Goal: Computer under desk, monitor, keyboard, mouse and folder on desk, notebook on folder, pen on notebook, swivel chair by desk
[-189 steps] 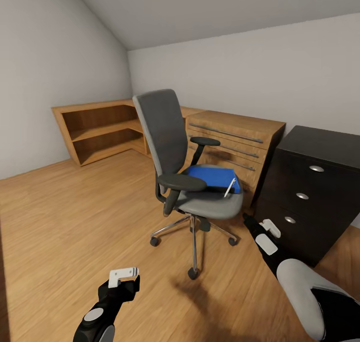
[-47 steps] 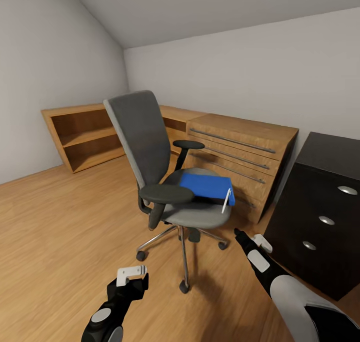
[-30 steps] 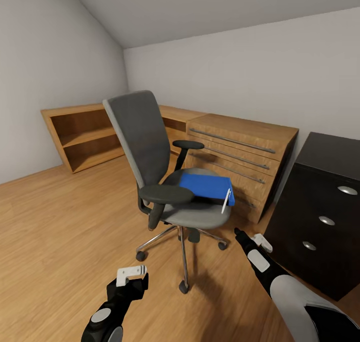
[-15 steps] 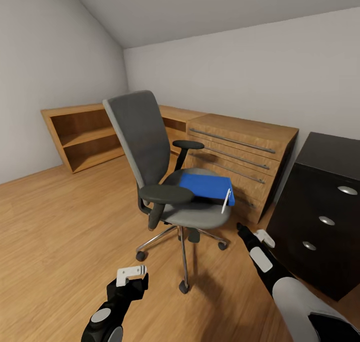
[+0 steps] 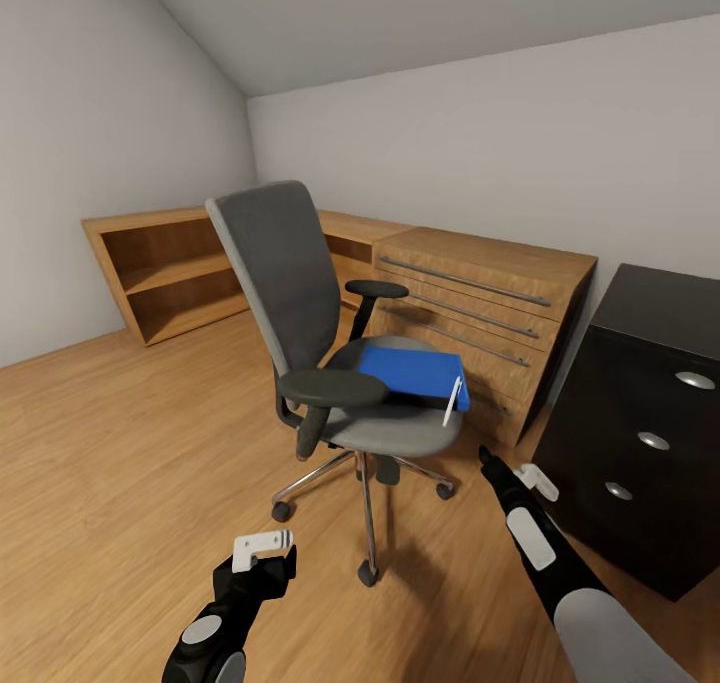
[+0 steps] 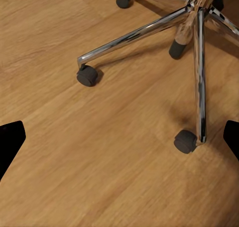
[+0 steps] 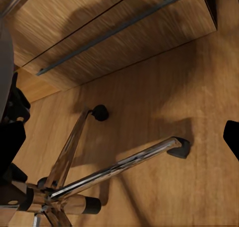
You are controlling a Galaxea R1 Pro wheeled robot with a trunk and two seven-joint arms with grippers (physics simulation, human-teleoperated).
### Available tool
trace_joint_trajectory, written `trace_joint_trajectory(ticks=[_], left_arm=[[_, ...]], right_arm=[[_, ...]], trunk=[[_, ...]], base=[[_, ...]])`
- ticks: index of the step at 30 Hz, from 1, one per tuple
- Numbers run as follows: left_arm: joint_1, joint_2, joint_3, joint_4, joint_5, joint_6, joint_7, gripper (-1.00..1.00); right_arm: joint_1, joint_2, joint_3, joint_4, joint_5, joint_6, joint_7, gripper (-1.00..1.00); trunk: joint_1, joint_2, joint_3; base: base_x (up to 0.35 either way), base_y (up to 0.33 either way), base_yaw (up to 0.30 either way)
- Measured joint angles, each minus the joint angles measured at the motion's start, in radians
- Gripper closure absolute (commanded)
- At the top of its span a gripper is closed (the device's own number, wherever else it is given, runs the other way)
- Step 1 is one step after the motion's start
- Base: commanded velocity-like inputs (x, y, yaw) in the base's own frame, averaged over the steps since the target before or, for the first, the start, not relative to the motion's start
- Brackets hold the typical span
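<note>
Looking across a wood floor [image 5: 120,443] in an attic-style room with a sloped grey ceiling. Low shelving [image 5: 170,263] along the left wall. Left gripper [image 5: 262,546] hovering low, fingers spread wide, empty. Chair [image 5: 330,343] mid-room with the blue folder [image 5: 412,371] on the seat and the pen [image 5: 453,400] lying on the folder's near edge. Wooden drawers [image 5: 480,313] behind, black cabinet [image 5: 640,413] far right. Right gripper [image 5: 500,463] near the chair base, also spread, gripping nothing.

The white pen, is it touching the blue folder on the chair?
Touching. In the head view the pen lies across the folder's near corner, its white stick overlapping the blue with no gap, both on the swivel chair seat.
</note>
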Motion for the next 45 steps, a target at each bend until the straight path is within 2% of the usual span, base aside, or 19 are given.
trace_joint_trajectory(ticks=[5, 9, 10, 15, 28, 30, 33, 35, 45], left_arm=[[0.0, 0.0, 0.0, 0.0, 0.0, 0.0, 0.0, -1.0], [0.0, 0.001, 0.0, 0.0, 0.0, 0.0, 0.0, -1.0], [0.0, 0.001, 0.0, 0.0, 0.0, 0.0, 0.0, -1.0], [0.0, 0.0, 0.0, 0.0, 0.0, 0.0, 0.0, -1.0], [0.0, -0.003, -0.005, 0.015, -0.002, 0.0, 0.001, -1.0], [0.0, -0.003, -0.013, 0.015, -0.002, 0.0, 0.002, -1.0], [0.0, -0.002, -0.057, 0.015, -0.002, -0.002, 0.004, -1.0], [0.0, -0.001, -0.069, 0.016, -0.001, -0.001, 0.004, -1.0], [0.0, 0.0, -0.075, 0.023, 0.0, -0.001, 0.003, -1.0]], right_arm=[[0.007, 0.005, 0.004, -0.003, -0.002, 0.001, 0.0, -1.0], [0.014, 0.022, 0.021, -0.002, -0.002, 0.001, 0.0, -1.0], [0.022, 0.028, 0.066, -0.002, -0.001, -0.001, 0.0, -1.0], [0.027, 0.032, 0.113, -0.002, -0.003, -0.001, -0.002, -1.0], [0.027, 0.037, 0.116, -0.001, -0.003, -0.003, -0.001, -1.0], [0.027, 0.037, 0.115, -0.001, -0.004, -0.003, -0.002, -1.0], [0.027, 0.037, 0.117, -0.001, -0.004, -0.003, -0.002, -1.0], [0.028, 0.037, 0.116, 0.0, -0.005, -0.003, -0.003, -1.0], [0.027, 0.036, 0.116, -0.001, -0.003, -0.002, -0.001, -1.0]], trunk=[[0.0, 0.0, 0.0], [0.0, 0.0, 0.0], [0.0, 0.0, 0.0], [0.0, 0.0, 0.0], [0.0, 0.0, 0.0], [0.0, 0.0, 0.0], [0.0, 0.0, 0.0], [0.0, 0.0, 0.0], [0.0, 0.0, 0.0]], base=[[0.0, 0.0, 0.0], [0.001, 0.0, 0.083], [0.018, 0.0, 0.197], [0.029, 0.015, 0.155], [0.0, 0.0, 0.274], [0.029, 0.03, 0.277], [0.19, 0.185, 0.277], [0.229, 0.219, 0.272], [0.158, 0.113, 0.187]])
